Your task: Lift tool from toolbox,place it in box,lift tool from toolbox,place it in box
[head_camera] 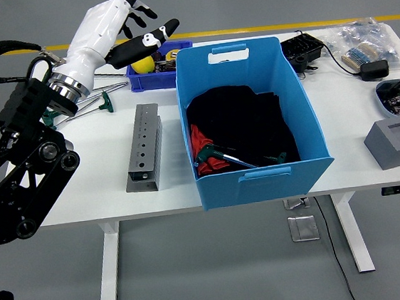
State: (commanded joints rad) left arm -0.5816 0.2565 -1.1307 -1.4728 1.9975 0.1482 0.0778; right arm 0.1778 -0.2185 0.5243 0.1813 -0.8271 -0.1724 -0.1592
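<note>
**Hand raised, box loaded**

Fingers spread and holding nothing, our left hand (124, 25) hangs high over the bench (89, 183), above the small blue toolbox (150, 68). Beside that we see the large blue box (260, 179) with a green-handled tool (211, 157) lying on red cloth beside black cloth. A grey metal block (144, 147) lies left of the box.

Big light-blue box (304, 121) sits upright mid-table, open top, handle slots in the near and far walls. Inside: black cloth across the floor, red item at the near-left, 1 green-handled tool (218, 155) lying on it, a second green handle (278, 158) near the front wall. Small dark-blue toolbox (151, 75) sits just behind the box's far-left corner, holding a yellow item (144, 63) and dark bits, partly hidden.
</note>
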